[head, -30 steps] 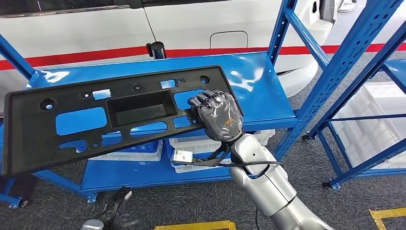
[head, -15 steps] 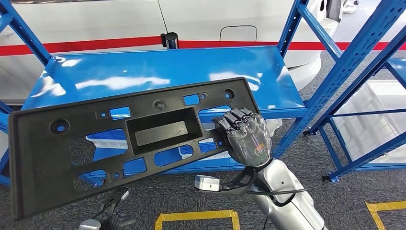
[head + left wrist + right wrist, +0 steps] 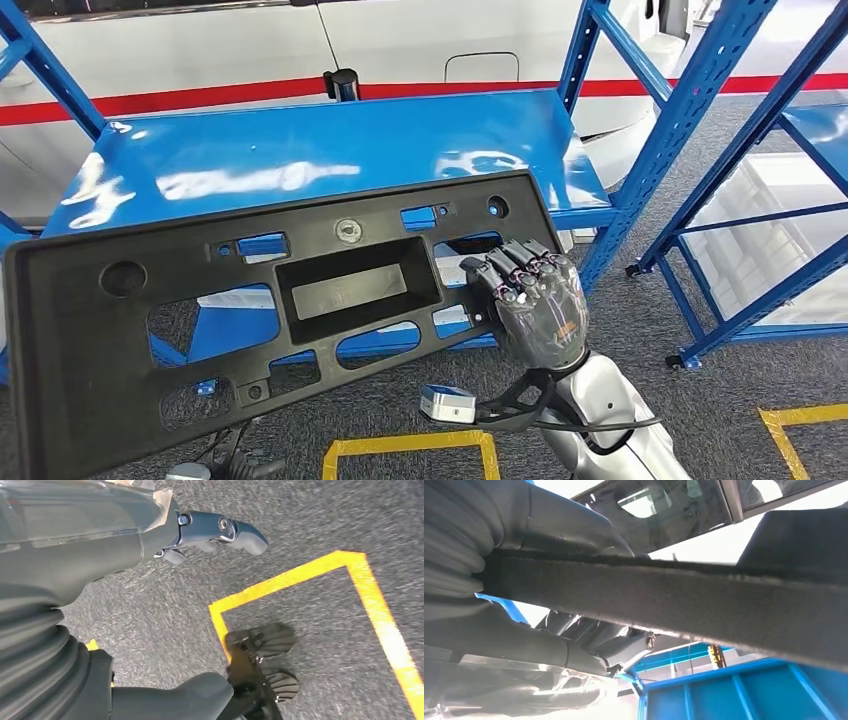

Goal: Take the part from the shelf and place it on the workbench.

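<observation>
The black panel (image 3: 270,320) has come off the shelf (image 3: 330,150) toward the robot, its length stretching leftward from the right hand (image 3: 530,305) gripping its end; the left hand (image 3: 100,540) hangs empty, fingers apart.

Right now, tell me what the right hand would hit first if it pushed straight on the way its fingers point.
Probably the blue shelf top: the right hand, gripping the black part, points toward it. Depth is unclear.

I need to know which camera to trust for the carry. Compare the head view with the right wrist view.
Head view alone: the whole black panel with its cutouts and the yellow floor tape.
Right wrist view alone: the panel's edge close up, seen from below.
Both: the right hand gripping the panel, blue shelving and the white vehicle.
</observation>
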Robot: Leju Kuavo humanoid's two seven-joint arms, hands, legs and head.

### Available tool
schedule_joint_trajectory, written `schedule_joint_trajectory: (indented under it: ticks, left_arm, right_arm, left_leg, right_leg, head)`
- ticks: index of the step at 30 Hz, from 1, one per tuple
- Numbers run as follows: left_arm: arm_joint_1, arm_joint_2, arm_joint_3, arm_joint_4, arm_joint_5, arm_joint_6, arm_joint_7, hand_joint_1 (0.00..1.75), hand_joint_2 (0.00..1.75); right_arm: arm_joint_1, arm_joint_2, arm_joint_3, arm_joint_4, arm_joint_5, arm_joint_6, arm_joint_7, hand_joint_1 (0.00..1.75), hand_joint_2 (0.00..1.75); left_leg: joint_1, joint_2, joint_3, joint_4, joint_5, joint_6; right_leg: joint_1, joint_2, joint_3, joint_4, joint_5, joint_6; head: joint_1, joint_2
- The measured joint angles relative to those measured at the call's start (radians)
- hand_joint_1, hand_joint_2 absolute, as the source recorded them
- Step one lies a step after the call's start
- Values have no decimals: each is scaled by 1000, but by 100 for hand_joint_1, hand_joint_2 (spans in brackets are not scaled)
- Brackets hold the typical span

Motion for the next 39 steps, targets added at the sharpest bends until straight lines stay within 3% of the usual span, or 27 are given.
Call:
schedule_joint_trajectory:
  ticks: [3,4,5,7,8,9,11,12,13,15,17,18,20,22,23,24,26,27,28,29,30,32,34,37,39]
  left_arm:
    - [0,2,1,0,0,1,0,0,175]
    - [0,3,2,0,1,2,0,0,175]
    - [-1,3,3,0,1,2,0,0,175]
    - [-4,3,5,0,4,5,1,0,175]
    - [-5,2,6,0,6,6,2,0,175]
    - [-6,2,7,0,8,6,2,0,175]
    - [-6,3,8,0,11,7,2,0,175]
    - [-5,3,10,0,12,8,1,0,175]
    - [-4,4,11,0,13,8,1,0,175]
    - [-3,4,16,0,17,9,0,0,175]
    - [-1,3,18,0,21,9,-1,0,175]
    - [-1,4,19,0,23,9,-2,0,175]
    - [0,5,22,0,27,11,-4,0,175]
    - [2,10,25,0,31,12,-5,0,175]
    - [4,12,26,0,32,12,-6,0,175]
    - [6,14,28,0,33,12,-7,0,175]
    - [9,15,31,0,33,12,-8,0,175]
    - [10,16,32,0,33,12,-8,0,175]
    - [12,16,33,0,33,12,-8,0,175]
    - [13,17,34,0,34,13,-8,0,175]
    - [13,17,35,0,36,14,-8,0,175]
    - [13,18,37,0,40,16,-11,0,175]
    - [13,19,41,0,43,18,-14,0,175]
    - [14,21,44,0,46,19,-17,0,175]
    - [14,20,47,0,49,20,-18,0,175]
  right_arm:
    - [23,-4,-7,-16,3,0,4,175,175]
    - [43,-9,-17,-28,5,-1,5,175,175]
    - [64,-15,-31,-40,3,-3,6,175,175]
    - [102,-29,-60,-60,-5,-7,6,175,175]
    - [111,-34,-69,-63,-12,-9,4,175,175]
    - [115,-37,-74,-63,-17,-10,2,175,175]
    - [123,-41,-80,-62,-25,-11,-4,175,175]
    - [128,-43,-83,-62,-28,-13,-7,175,175]
    - [133,-46,-86,-61,-32,-14,-9,175,175]
    - [141,-51,-91,-61,-41,-16,-15,175,175]
    - [145,-55,-98,-60,-48,-19,-20,175,175]
    - [147,-57,-101,-60,-51,-22,-22,175,175]
    - [150,-59,-107,-60,-56,-28,-26,175,175]
    - [153,-61,-111,-59,-59,-34,-32,175,175]
    - [154,-61,-113,-59,-60,-35,-34,175,175]
    - [155,-61,-113,-59,-60,-36,-36,175,175]
    - [156,-61,-115,-58,-60,-36,-37,175,175]
    - [158,-61,-115,-57,-60,-36,-38,175,175]
    - [159,-61,-116,-55,-61,-36,-39,175,175]
    - [160,-61,-116,-53,-62,-36,-40,175,175]
    - [161,-61,-116,-52,-64,-36,-42,175,175]
    - [161,-61,-117,-49,-72,-36,-49,175,175]
    - [159,-61,-119,-46,-83,-36,-58,175,175]
    - [157,-62,-120,-40,-101,-37,-69,175,175]
    - [156,-65,-122,-34,-111,-38,-76,175,175]
  left_leg:
    - [7,0,-32,146,-63,-12]
    - [13,0,12,123,-59,-17]
    - [12,-2,68,52,-36,-9]
    - [10,-1,172,-109,15,21]
    - [4,0,166,-123,26,41]
    - [4,2,155,-125,38,52]
    - [-2,4,126,-125,60,63]
    - [-5,4,111,-124,71,65]
    - [-8,4,96,-124,82,66]
    - [-15,3,69,-123,103,65]
    - [-21,2,50,-121,122,60]
    - [-22,2,45,-120,131,56]
    - [-22,3,41,-123,147,44]
    - [-16,2,33,-120,143,30]
    - [-14,1,24,-103,116,21]
    - [-11,-1,10,-67,72,13]
    - [-2,-1,-22,54,-29,-6]
    - [3,-1,-32,115,-54,-14]
    - [8,-1,-32,154,-56,-21]
    - [14,-1,-16,160,-39,-26]
    - [19,0,19,128,-12,-31]
    - [25,-1,120,-7,11,-35]
    - [21,-4,179,-99,-2,-25]
    - [12,-4,171,-118,11,13]
    - [11,1,153,-128,36,41]
  right_leg:
    - [0,0,-28,2,21,5]
    - [-2,0,-45,4,35,13]
    - [-2,0,-58,3,53,30]
    - [-2,0,-88,13,68,60]
    - [-1,1,-104,36,50,65]
    - [-1,1,-123,81,11,59]
    - [1,1,-164,216,-73,48]
    - [1,1,-174,272,-94,51]
    - [2,1,-169,300,-96,56]
    - [6,1,-103,243,-63,67]
    - [14,1,10,91,-50,57]
    - [19,1,49,30,-56,48]
    - [29,2,74,-27,-64,33]
    - [19,1,62,-30,-46,17]
    - [13,0,56,-33,-34,7]
    - [7,-1,48,-35,-21,-1]
    - [8,-2,24,-33,2,-7]
    - [7,-2,11,-32,12,-5]
    - [7,-3,-2,-29,21,-2]
    - [5,-3,-15,-26,28,3]
    - [3,-3,-27,-20,34,7]
    - [0,-3,-49,-5,42,18]
    - [2,-4,-60,3,51,33]
    - [4,-4,-71,2,66,59]
    - [6,-2,-97,47,22,58]
  head:
    - [0,0]
    - [0,0]
    - [0,0]
    - [1,0]
    - [3,0]
    - [4,0]
    - [7,0]
    - [8,0]
    - [8,0]
    - [9,0]
    - [9,0]
    - [8,0]
    - [7,0]
    - [6,0]
    - [5,0]
    - [4,0]
    - [0,0]
    - [1,0]
    - [0,0]
    - [0,0]
    - [0,0]
    - [0,0]
    - [0,0]
    - [1,0]
    - [4,0]
